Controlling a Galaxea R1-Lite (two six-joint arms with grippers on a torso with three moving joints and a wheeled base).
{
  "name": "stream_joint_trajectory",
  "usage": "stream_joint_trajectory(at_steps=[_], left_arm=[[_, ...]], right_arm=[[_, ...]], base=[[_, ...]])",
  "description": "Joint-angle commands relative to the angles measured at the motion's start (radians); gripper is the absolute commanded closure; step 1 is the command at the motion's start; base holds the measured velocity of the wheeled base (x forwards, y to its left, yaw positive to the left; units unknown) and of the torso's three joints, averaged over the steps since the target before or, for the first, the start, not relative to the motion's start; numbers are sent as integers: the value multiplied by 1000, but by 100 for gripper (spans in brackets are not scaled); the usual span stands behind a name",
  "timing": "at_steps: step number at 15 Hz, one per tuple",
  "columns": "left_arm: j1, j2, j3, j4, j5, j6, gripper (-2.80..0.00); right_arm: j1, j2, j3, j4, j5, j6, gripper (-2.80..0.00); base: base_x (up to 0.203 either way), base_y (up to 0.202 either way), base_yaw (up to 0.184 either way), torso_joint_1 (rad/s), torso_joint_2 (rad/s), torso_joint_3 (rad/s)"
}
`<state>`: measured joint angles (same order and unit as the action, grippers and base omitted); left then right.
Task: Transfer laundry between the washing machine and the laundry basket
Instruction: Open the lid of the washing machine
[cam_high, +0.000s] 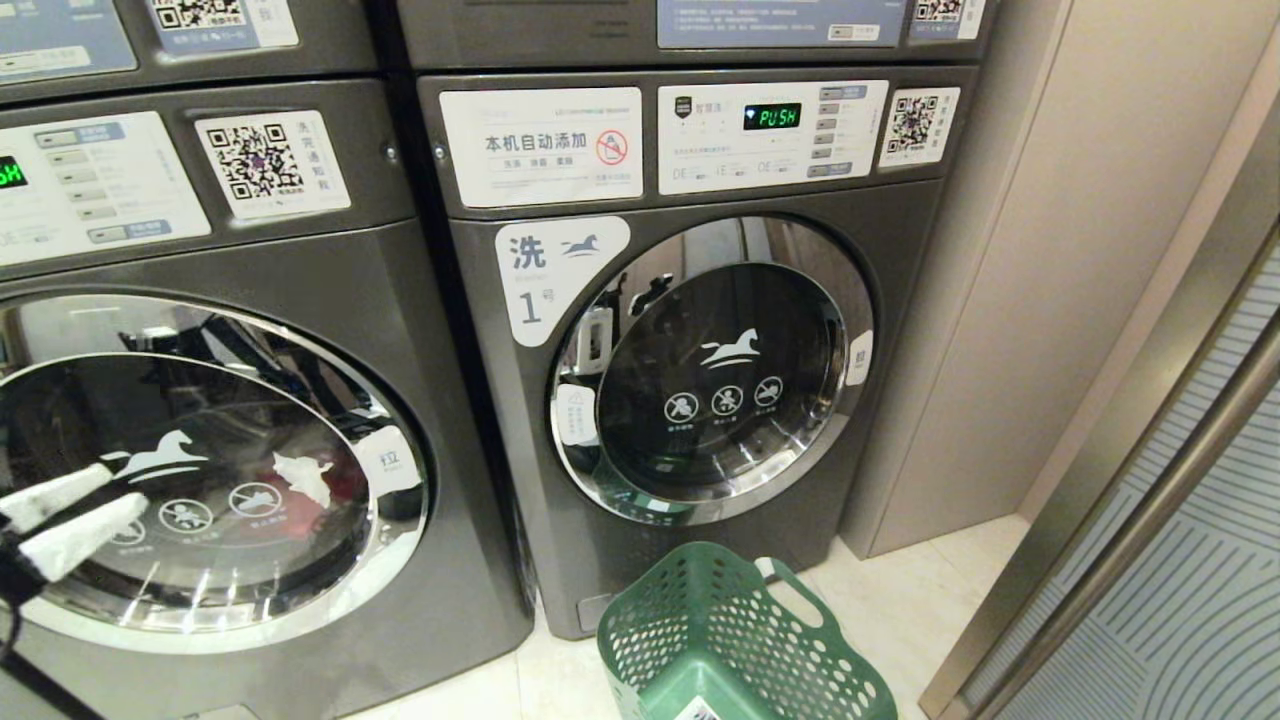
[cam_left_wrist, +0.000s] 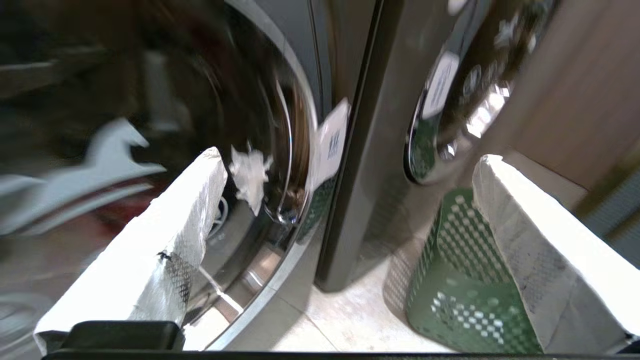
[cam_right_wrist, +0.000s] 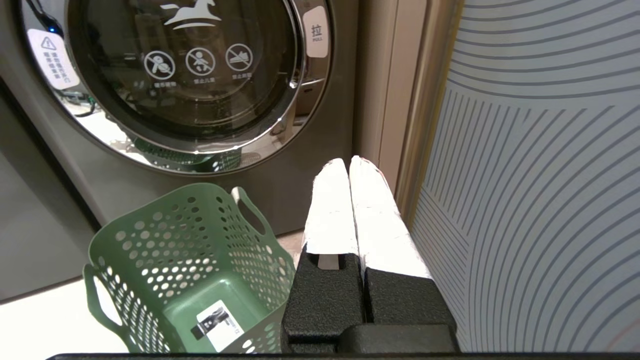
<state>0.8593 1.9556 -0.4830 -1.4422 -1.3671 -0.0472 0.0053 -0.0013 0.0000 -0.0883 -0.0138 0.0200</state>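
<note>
Directly ahead stand two dark grey front-loading washing machines side by side, each with a round chrome-rimmed glass door that is closed. Machine number 1 (cam_high: 690, 330), on the right in the head view, carries a white label with a horse emblem and a green lit display on its control panel. On the pale tiled floor (cam_high: 900, 600) just in front of it sits the green perforated plastic laundry basket (cam_high: 735, 640), tilted, with nothing in it but a white sticker on its bottom.

Through the door of the left-hand washing machine (cam_high: 200, 460) a patch of red fabric (cam_high: 335, 487) shows dimly behind the glass; what it is cannot be made out.

At the lower left of the head view, the left gripper (cam_high: 70, 520) hovers in front of that left-hand door, its white-wrapped jaws spread wide and holding nothing. The right gripper (cam_right_wrist: 350, 200) hangs low beside the basket, near a striped grey wall panel (cam_right_wrist: 540, 175), its white-wrapped jaws pressed together with nothing between them.
</note>
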Motion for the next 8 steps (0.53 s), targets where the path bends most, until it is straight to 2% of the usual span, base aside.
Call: stream_joint_trajectory(at_steps=[1,3,4,6,8], left_arm=[[96,-315,106,-8,-10,-55,-280],[171,-513,248,-10,-14,-154,-280],[172,-563,285,-10,-16,-178,-280],[103,-569,332,-12,-7,-183,-280],[3,-447,319,-12,21,-130,-280]], right_arm=[[1,1,34,-1,0,0,0],[1,1,34,-1,0,0,0],[1,1,34,-1,0,0,0],[1,1,34,-1,0,0,0],[1,1,34,-1,0,0,0]], base=[[0,0,0,0,0,0],[0,0,0,0,0,0],[0,0,0,0,0,0],[0,0,0,0,0,0],[0,0,0,0,0,0]])
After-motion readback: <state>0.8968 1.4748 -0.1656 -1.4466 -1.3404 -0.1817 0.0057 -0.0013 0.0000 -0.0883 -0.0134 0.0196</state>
